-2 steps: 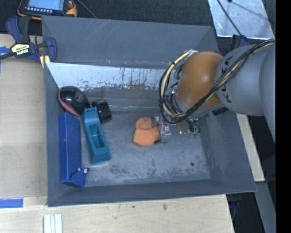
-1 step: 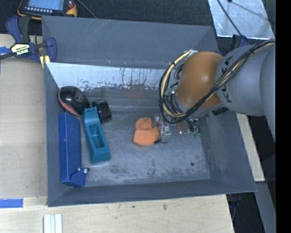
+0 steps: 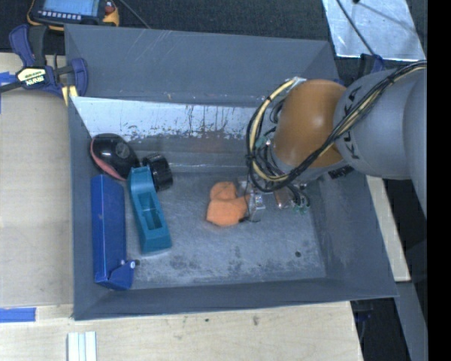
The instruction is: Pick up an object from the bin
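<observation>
Touching orange lump (image 3: pixel 224 209) from right: hand (image 3: pixel 252 204)

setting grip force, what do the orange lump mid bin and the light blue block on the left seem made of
Orange lump: probably foam or sponge, matte; lumpy rounded outline, no glints. Light blue block: likely hard moulded plastic, smooth; straight edges and a recessed slot.
</observation>
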`<action>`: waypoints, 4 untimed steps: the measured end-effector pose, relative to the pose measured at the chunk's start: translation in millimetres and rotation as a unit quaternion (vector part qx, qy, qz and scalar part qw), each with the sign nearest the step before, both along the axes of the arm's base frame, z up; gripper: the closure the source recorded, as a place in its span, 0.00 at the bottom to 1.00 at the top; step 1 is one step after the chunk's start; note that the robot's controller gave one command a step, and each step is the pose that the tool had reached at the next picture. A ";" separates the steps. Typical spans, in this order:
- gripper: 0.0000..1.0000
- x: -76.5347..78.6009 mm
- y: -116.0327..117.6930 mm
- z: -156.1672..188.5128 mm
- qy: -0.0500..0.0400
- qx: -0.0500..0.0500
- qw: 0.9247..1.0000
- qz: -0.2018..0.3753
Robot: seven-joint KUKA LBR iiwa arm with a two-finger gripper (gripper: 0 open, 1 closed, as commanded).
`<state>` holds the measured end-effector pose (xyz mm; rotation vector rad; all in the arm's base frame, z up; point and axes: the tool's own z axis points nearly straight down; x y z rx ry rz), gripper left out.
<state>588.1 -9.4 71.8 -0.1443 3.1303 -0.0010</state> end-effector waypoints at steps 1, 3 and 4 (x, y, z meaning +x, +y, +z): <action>1.00 0.0 0.0 0.0 0.000 0.000 1.000 0.000; 1.00 0.0 0.0 0.0 0.000 0.000 1.000 0.000; 1.00 0.0 0.0 0.0 0.000 0.000 1.000 0.001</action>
